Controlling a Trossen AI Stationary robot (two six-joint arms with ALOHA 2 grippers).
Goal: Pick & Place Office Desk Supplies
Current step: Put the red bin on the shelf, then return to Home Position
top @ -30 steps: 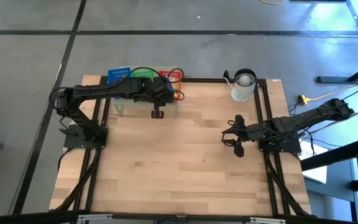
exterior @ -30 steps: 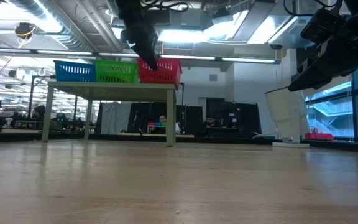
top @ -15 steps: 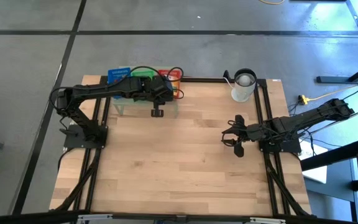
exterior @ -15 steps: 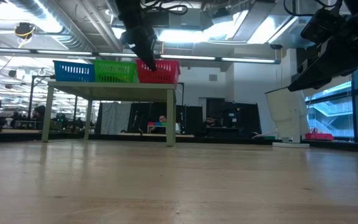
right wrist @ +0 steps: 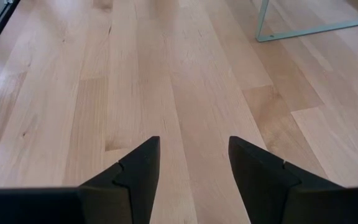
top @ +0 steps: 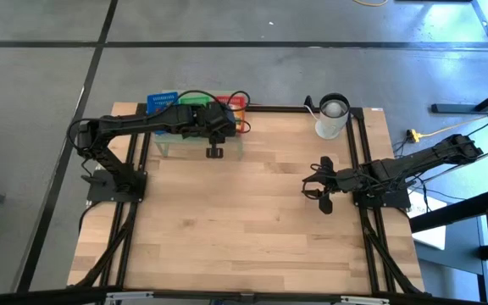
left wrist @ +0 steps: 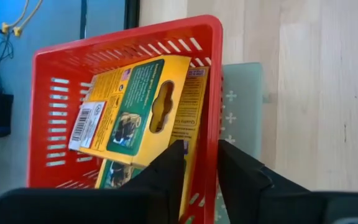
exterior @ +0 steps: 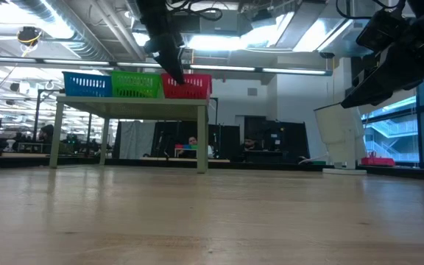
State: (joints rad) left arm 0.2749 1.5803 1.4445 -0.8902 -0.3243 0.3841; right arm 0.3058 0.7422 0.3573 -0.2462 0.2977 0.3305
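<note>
1. Baskets: three small baskets stand in a row on a pale stand at the counter's (top: 252,220) far edge: one blue basket (top: 162,102), one green basket (top: 195,101), one red basket (left wrist: 51,112).
2. Supplies: two yellow card boxes (left wrist: 135,102) lie stacked inside the red basket.
3. Left gripper (left wrist: 197,165): above the red basket's rim, fingers slightly parted, holding nothing.
4. Right gripper (right wrist: 191,165): above bare counter near the right edge, fingers apart, empty.
5. Device: one white device (top: 332,116) stands at the far right.
</note>
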